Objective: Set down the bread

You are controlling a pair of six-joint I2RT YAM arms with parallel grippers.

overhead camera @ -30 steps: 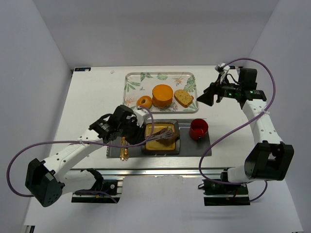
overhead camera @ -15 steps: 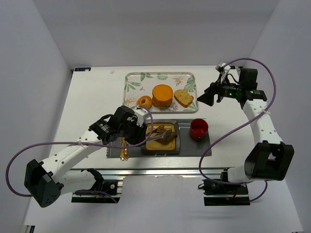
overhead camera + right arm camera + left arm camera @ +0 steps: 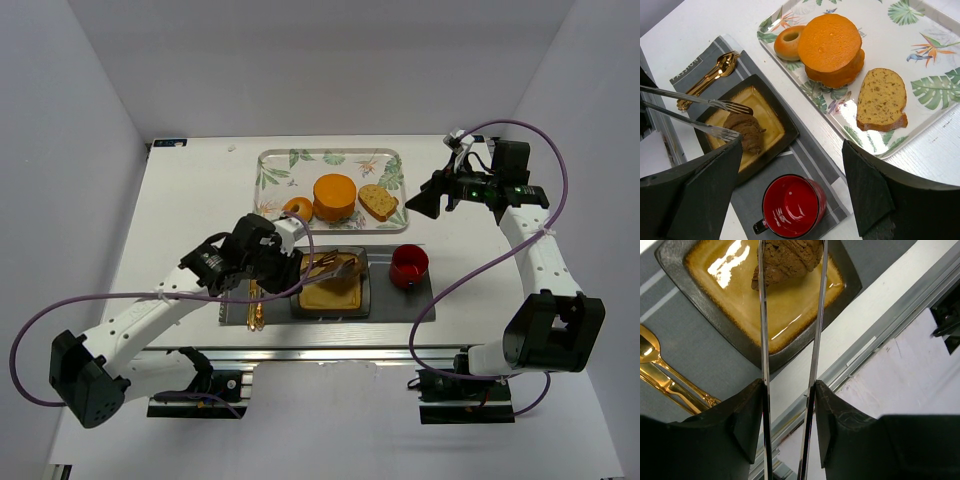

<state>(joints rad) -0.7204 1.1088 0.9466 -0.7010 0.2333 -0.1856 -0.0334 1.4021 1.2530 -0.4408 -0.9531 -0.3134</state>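
A white table (image 3: 200,200) inside a white-walled enclosure is seen laid with a grey placemat (image 3: 812,160), on which a dark square plate (image 3: 779,116) with a yellow glazed centre is set. The bread (image 3: 746,131), a lumpy dark brown pastry, is pictured lying on the glazed centre of the plate, toward the side nearest a red mug (image 3: 792,207).

A pair of metal tongs (image 3: 735,106) is gripped between the fingers of the left gripper (image 3: 788,395), which are pressed against the tongs' two arms. The arms are parted, and the forked tips are placed on either side of the bread. Whether both tips touch it cannot be made out.

The right gripper (image 3: 418,203) is shown held above the far right of the table, well apart from the plate. Its jaws are spread wide and nothing is held between them.

Gold cutlery (image 3: 715,75) is laid on the placemat just beside the plate's left edge, and the mug is stood on the mat at the plate's right. Beyond the placemat, a leaf-print tray (image 3: 270,160) is loaded with a glazed ring donut (image 3: 788,42), a round orange loaf (image 3: 832,40) and a speckled slice (image 3: 881,102) with a brown crust. The donut is set just beside the loaf.
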